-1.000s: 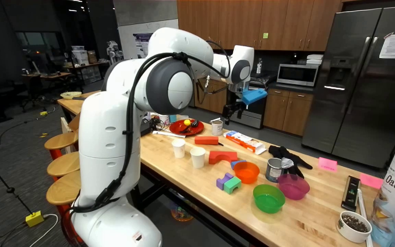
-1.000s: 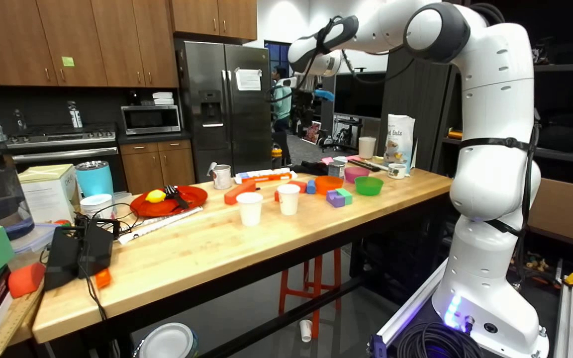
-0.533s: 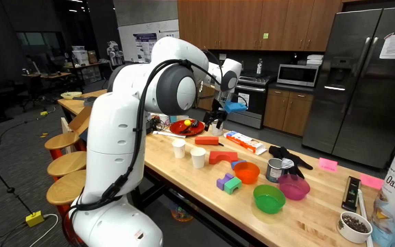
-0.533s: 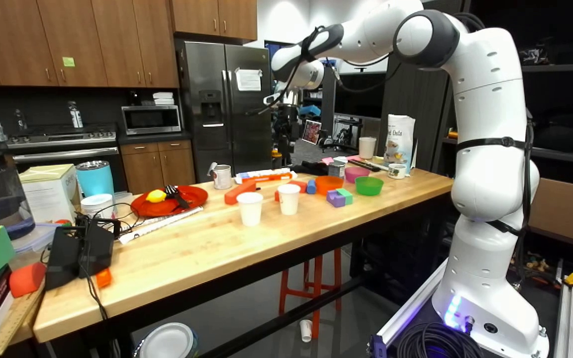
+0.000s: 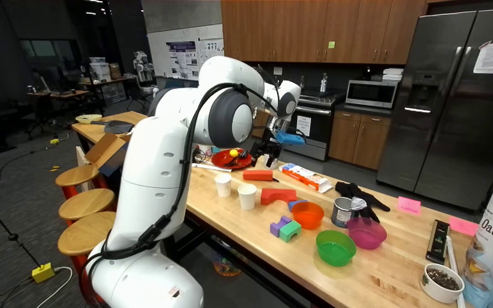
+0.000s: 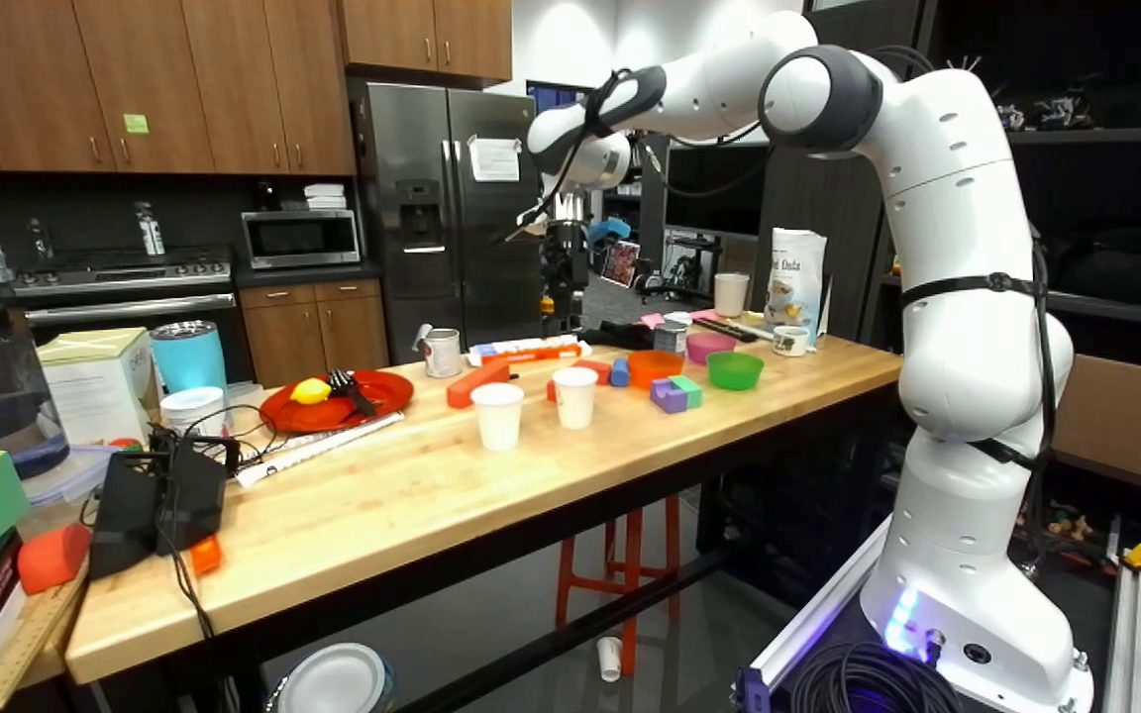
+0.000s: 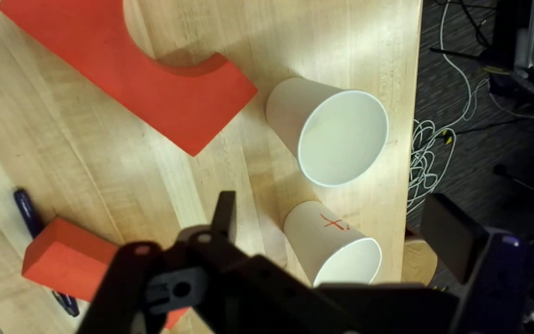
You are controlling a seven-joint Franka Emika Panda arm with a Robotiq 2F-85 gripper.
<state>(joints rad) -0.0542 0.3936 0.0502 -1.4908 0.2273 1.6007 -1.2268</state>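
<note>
My gripper (image 7: 339, 227) hangs above a long wooden table (image 5: 400, 256), jaws spread wide and grasping nothing. In the wrist view a marked white cup (image 7: 332, 246), bearing strokes of red, shows between the jaws; both exterior views show it upright on the tabletop, well apart from me. A plain white cup (image 7: 327, 132) stands upright near it, and to the left of the pair in the wrist view lie a red arch block (image 7: 155, 99) and a red bar (image 7: 67, 269), a dark pen (image 7: 28, 211) showing at either side of the bar. In an exterior view a purple block (image 5: 280, 226) and a green block (image 5: 289, 231) sit just on the near side of an orange bowl (image 5: 307, 215), with a green bowl (image 5: 335, 248) and a magenta bowl (image 5: 366, 233) to the right. A bag of oats (image 5: 490, 244) stands at the right end. At left in an exterior view, a red plate (image 6: 392, 391) holds a lemon (image 6: 311, 390) and a black fork (image 6: 361, 399).
</note>
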